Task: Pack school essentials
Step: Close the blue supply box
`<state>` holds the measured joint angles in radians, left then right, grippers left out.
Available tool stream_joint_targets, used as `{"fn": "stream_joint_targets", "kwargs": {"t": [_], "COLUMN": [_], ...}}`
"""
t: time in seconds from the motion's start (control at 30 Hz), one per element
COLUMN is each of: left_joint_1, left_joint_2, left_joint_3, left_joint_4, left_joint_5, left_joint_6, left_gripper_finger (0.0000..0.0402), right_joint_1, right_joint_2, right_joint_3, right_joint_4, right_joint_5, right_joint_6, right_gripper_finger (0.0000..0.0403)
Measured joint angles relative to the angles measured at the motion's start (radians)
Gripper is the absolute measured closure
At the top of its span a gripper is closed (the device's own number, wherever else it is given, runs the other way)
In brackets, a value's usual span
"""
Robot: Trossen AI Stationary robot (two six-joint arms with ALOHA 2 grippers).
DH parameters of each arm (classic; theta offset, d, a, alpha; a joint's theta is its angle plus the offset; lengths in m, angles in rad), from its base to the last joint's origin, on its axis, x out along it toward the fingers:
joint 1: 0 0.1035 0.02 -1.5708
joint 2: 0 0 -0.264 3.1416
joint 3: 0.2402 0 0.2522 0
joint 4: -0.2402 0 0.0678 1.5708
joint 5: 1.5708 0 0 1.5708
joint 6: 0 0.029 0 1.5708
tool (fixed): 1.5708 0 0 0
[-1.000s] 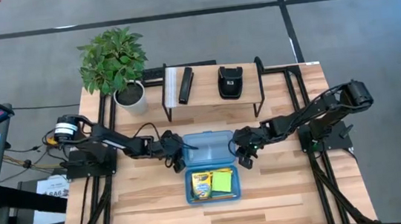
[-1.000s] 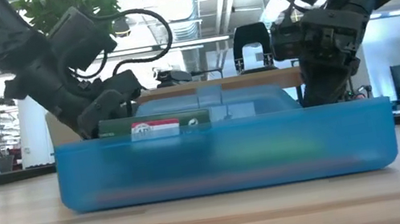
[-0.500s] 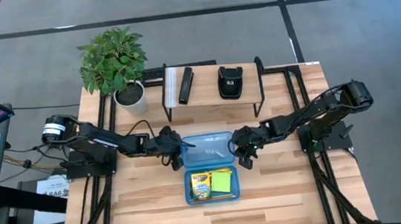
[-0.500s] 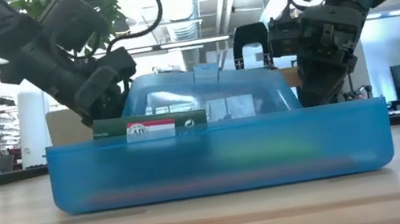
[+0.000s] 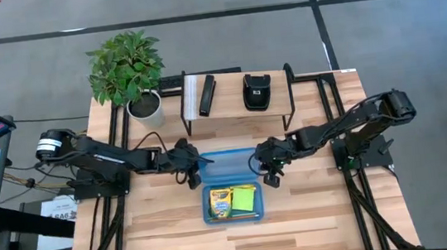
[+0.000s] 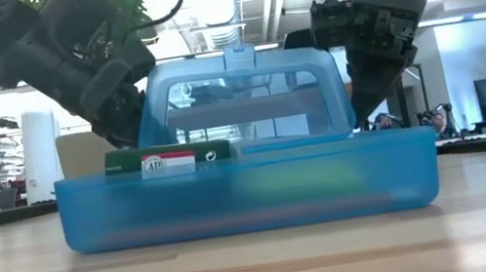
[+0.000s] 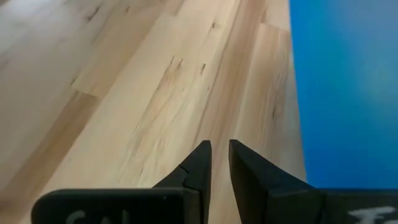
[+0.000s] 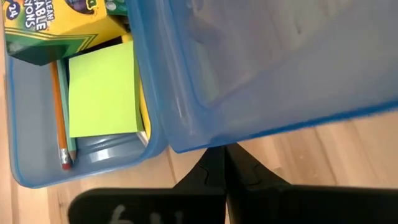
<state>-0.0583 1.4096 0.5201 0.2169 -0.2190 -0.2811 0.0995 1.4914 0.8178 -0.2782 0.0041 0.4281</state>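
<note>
The blue translucent case sits mid-table, its tray point(image 5: 208, 214) open. Its lid point(image 6: 237, 97) leans back, partly raised, from the tray's far edge. Inside lie the yellow-green crayon box point(image 5: 224, 202), the lime sticky-note pad point(image 8: 102, 93) and an orange pencil point(image 8: 59, 118). Scissors and eraser do not show. My left gripper point(image 5: 195, 168) is at the lid's left end, fingers nearly shut with a thin gap point(image 7: 219, 144). My right gripper point(image 5: 268, 174) is shut at the lid's right end. My left gripper stands against the lid's left side edge point(image 6: 146, 113), coming from the table's left and slanting down. In its wrist view the lid point(image 7: 348, 87) lies beside one finger, and the spot of touch itself is hidden. My right gripper has its shut fingers point(image 8: 214, 163) under the lid's right corner edge point(image 8: 205, 144), slanting down from the table's right. The lid leans tilted above them, hinged to the tray.
A potted plant point(image 5: 128, 68) stands at the far left. A black wire shelf point(image 5: 239, 111) behind the case carries a black bar point(image 5: 206, 95) and a black pouch point(image 5: 255, 91). Bare wood lies in front of the tray.
The lid has swung up on its hinge, from lying low behind the tray to leaning back, partly raised. Both grippers have risen with its ends. The tray has stayed on the table, shifting slightly to the left.
</note>
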Motion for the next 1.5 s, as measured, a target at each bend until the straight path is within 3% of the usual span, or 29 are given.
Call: {"fn": "stream_joint_targets", "kwargs": {"t": [0.3,0.9,1.5], "left_joint_1": [-0.018,-0.148,-0.261], "left_joint_2": [-0.036,-0.036,-0.035], "left_joint_3": [0.002,0.003,0.045], "left_joint_4": [-0.036,-0.013,-0.016], "left_joint_5": [-0.019,-0.195,-0.346], "left_joint_6": [0.05,0.246,0.382], "left_gripper_finger": [0.0358,0.0358,0.0358], "right_joint_1": [0.018,0.08,0.143], "right_joint_2": [0.0,0.0,0.0], "right_joint_3": [0.052,0.057,0.175], "right_joint_4": [-0.077,-0.059,-0.145], "right_joint_5": [0.063,0.156,0.208], "right_joint_6": [-0.018,-0.139,-0.184], "right_gripper_finger": [0.0395,0.0395,0.0395]}}
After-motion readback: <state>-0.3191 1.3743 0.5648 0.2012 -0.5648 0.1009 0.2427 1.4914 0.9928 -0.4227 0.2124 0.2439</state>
